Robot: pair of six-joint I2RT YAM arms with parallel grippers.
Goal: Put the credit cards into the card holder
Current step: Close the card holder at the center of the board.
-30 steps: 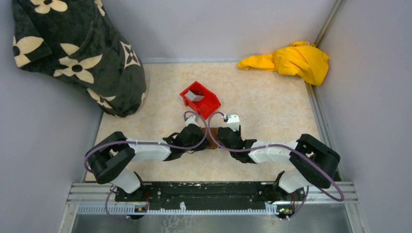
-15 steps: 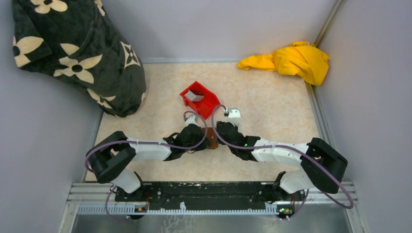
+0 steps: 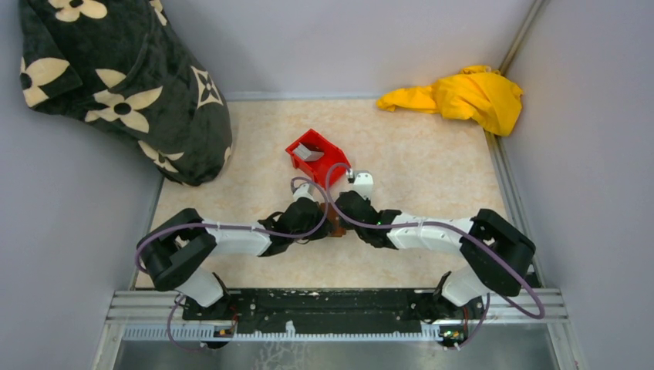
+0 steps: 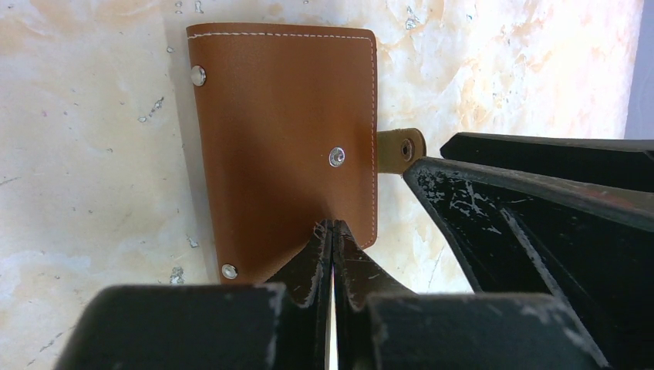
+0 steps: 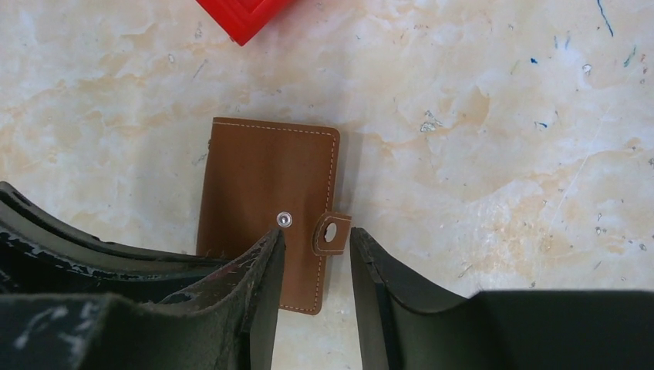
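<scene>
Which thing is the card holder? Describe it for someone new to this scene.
On the beige marbled table, look just on the near side of the red bin. A flat, folded wallet lies there; it alone is brown leather, with white stitching, silver studs and a snap tab.

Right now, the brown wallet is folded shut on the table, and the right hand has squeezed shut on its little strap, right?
Not quite. The right hand is open, with one finger on each side of the strap, not clamping it. The right wrist view shows this. The brown wallet is indeed folded shut on the table.
</scene>
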